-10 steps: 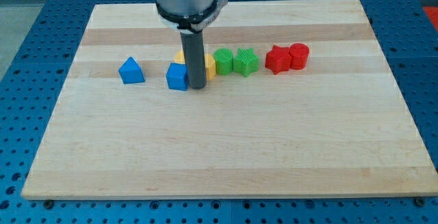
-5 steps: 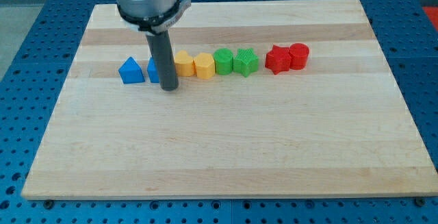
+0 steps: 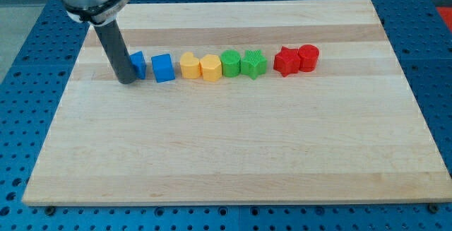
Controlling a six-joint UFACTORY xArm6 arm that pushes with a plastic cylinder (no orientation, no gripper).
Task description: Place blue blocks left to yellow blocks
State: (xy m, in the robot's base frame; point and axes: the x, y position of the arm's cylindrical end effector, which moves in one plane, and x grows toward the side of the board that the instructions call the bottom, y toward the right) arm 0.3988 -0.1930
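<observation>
On the pale wooden board (image 3: 233,153), my tip (image 3: 128,81) rests at the view's left end of the row, the rod covering part of one blue block (image 3: 138,64) — its shape unclear. No fingers here, only a plain rod. A blue cube (image 3: 162,68) sits near the rounded yellow block (image 3: 188,66) and the yellow block (image 3: 210,68).

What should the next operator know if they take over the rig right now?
My tip is down on the board, against the view's left side of the partly hidden blue block.
The blue cube sits just right of it, with a small gap.
Both yellow blocks lie right of the cube.
Done: both blues are left of the yellows.
Left: apparently only pulling the tip clear.
</observation>
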